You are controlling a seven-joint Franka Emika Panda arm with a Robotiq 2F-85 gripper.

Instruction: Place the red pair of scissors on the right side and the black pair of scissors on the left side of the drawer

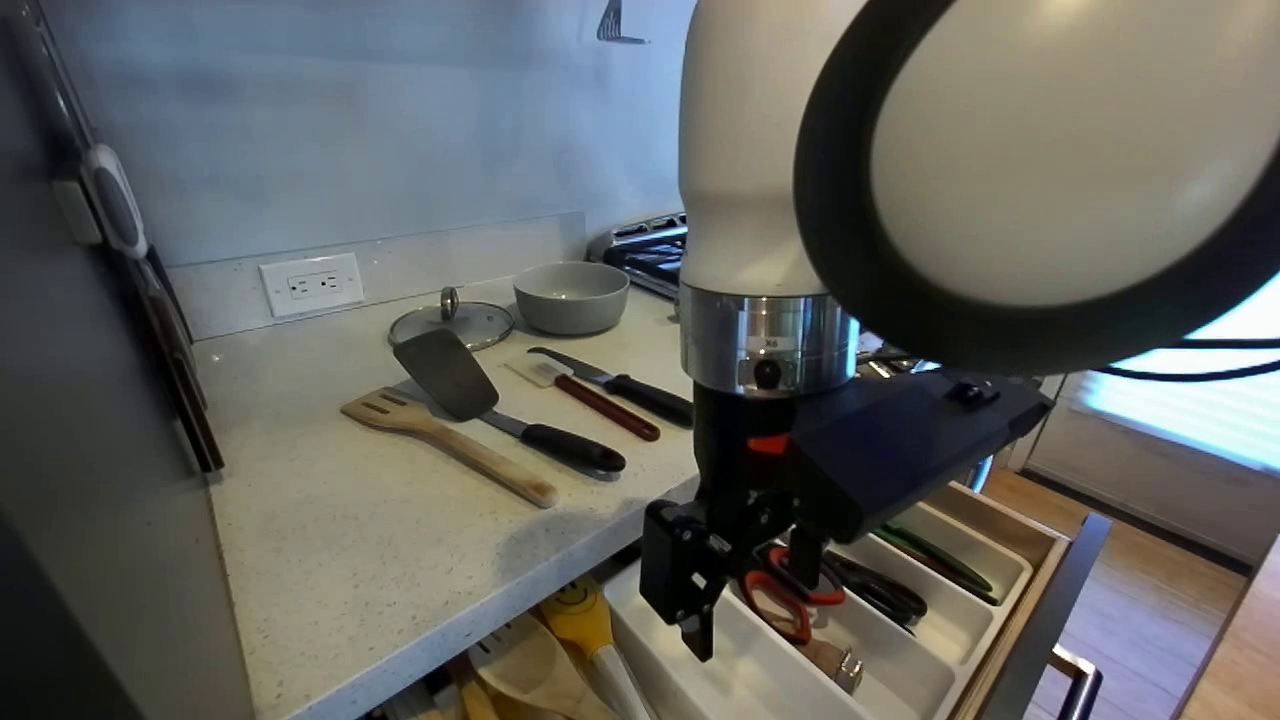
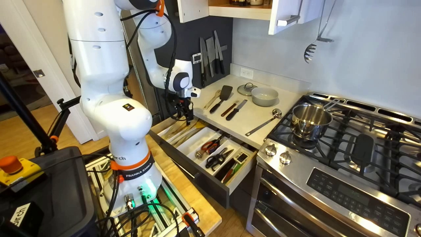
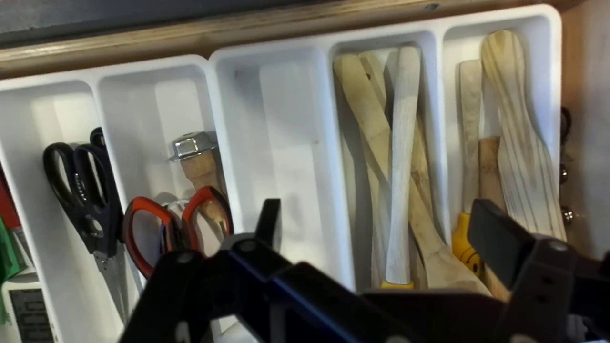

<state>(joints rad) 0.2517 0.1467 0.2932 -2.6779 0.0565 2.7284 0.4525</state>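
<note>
Kitchen drawer [image 3: 281,124]: red scissors [image 3: 187,218], black scissors [image 3: 86,209]; spread gripper [image 3: 382,228] apparently above

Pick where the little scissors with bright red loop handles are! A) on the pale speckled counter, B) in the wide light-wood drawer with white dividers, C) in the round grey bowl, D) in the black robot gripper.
B, because the wrist view shows the red-handled scissors lying in the light-wood drawer, while the black gripper is open and holds nothing.

In the wrist view, the tool [image 3: 381,226] hides the blades of the red scissors [image 3: 188,224].
</note>
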